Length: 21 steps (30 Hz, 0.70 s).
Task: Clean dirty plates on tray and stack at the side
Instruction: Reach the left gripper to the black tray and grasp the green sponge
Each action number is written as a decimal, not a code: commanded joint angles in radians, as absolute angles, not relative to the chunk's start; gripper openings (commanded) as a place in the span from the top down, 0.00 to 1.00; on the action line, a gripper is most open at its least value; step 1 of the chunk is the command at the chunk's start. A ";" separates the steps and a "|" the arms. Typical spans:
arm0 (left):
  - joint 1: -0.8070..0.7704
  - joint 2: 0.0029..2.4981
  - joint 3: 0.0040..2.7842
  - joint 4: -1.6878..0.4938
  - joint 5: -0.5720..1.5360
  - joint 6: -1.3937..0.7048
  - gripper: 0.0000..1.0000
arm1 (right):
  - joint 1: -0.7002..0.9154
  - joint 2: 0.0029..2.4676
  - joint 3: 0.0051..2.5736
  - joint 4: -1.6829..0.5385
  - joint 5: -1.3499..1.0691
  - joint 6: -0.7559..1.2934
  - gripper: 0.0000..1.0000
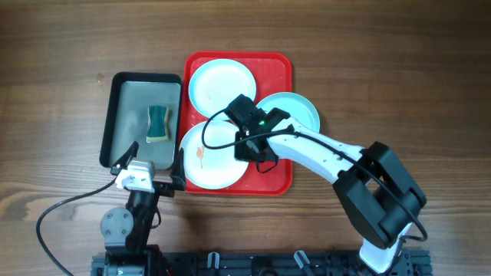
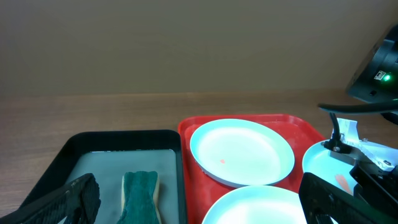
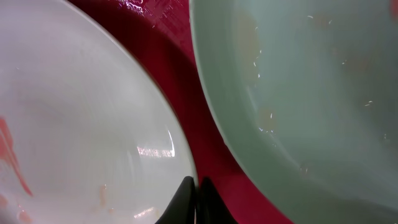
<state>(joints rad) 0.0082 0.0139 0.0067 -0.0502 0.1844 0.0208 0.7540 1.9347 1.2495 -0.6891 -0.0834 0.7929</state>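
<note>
right gripper point(image 3: 196, 198): pinched closed on the smeared plate's rim, tips low over the strip of red tray point(image 3: 180, 68) showing between two plates. my guess is it's there to hold a rim, not a plate face.
smeared plate point(image 1: 211, 157): near-left corner of the tray, red streak on its left half, its rim held between those closed tips.
aqua plate point(image 1: 295, 107): on the right, hanging out over the tray's right rim, its edge just right of the tips.
far plate point(image 1: 222, 83): back-left of the tray, apart from the arm, with one small red fleck showing in the left wrist view.
left gripper point(image 1: 152, 159): fingers spread wide and empty, parked at the near edge of the grey metal tray point(image 1: 123, 100), facing along it.
sponge point(image 1: 157, 124): green, lying flat in the grey tray right ahead of the open fingers, which is likely why that arm waits there. the tray floor looks wet, but i can't be sure.
stack: none on the wooden table point(image 1: 383, 61) yet, since all three plates are on the red tray.
stage: early, i'd say, with the smears on and the sponge untouched.
watch for: moving the held plate could slide the overhanging aqua plate further off.
</note>
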 commanded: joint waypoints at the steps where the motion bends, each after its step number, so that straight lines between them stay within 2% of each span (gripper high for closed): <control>1: 0.004 0.007 0.006 -0.056 0.189 0.012 0.00 | 0.758 1.953 1.240 -0.689 -0.044 0.812 0.96; 11: 0.004 0.007 0.023 -0.054 0.148 -0.094 0.00 | 0.758 1.953 1.240 -0.689 -0.044 0.812 0.96; 17: 0.004 0.019 0.163 -0.170 0.128 -0.123 0.00 | 0.758 1.953 1.240 -0.688 -0.044 0.812 0.96; 21: 0.005 0.114 0.323 -0.263 0.129 -0.124 0.00 | 0.758 1.953 1.240 -0.688 -0.044 0.812 0.96</control>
